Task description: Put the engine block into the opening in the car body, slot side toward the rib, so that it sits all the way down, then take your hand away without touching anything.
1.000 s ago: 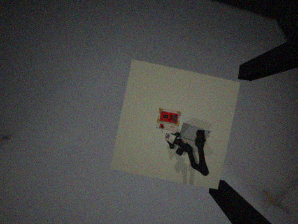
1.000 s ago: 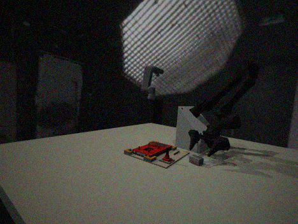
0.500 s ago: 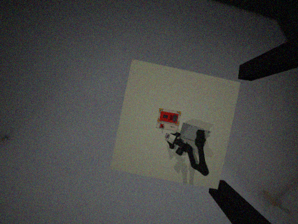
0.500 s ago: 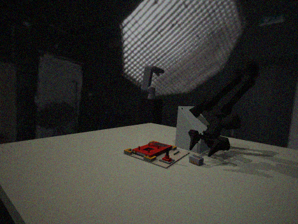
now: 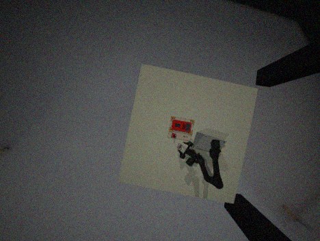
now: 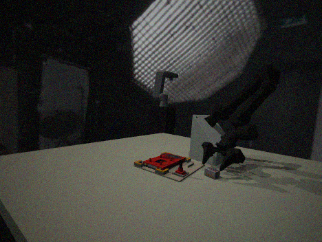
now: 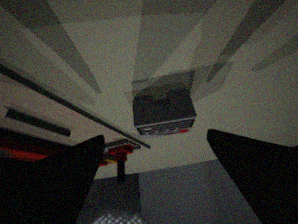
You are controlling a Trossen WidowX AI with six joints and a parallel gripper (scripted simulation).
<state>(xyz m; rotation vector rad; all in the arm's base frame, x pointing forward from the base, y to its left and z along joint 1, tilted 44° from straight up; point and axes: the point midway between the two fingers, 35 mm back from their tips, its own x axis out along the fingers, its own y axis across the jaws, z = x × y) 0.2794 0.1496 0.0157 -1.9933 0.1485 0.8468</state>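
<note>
The engine block, a small grey block (image 5: 180, 146) (image 6: 212, 172) (image 7: 164, 112), stands on the table beside the board, outside the car body. A little red shows at its lower edge in the wrist view. Its slot is too dark to make out surely. The red car body (image 5: 186, 130) (image 6: 173, 160) lies on the board between yellow corner pieces, with dark openings in it. My gripper (image 5: 182, 146) (image 6: 212, 166) (image 7: 156, 137) is open and empty, its fingers spread wide just above and around the block, with gaps on both sides in the wrist view.
A red piece with an upright post (image 6: 180, 170) (image 7: 121, 170) stands at the board's near corner, close to one finger. The pale board (image 6: 197, 166) carries a short dark bar (image 6: 190, 165) (image 7: 37, 121). A grey upright panel (image 5: 204, 140) (image 6: 198, 137) stands behind my gripper.
</note>
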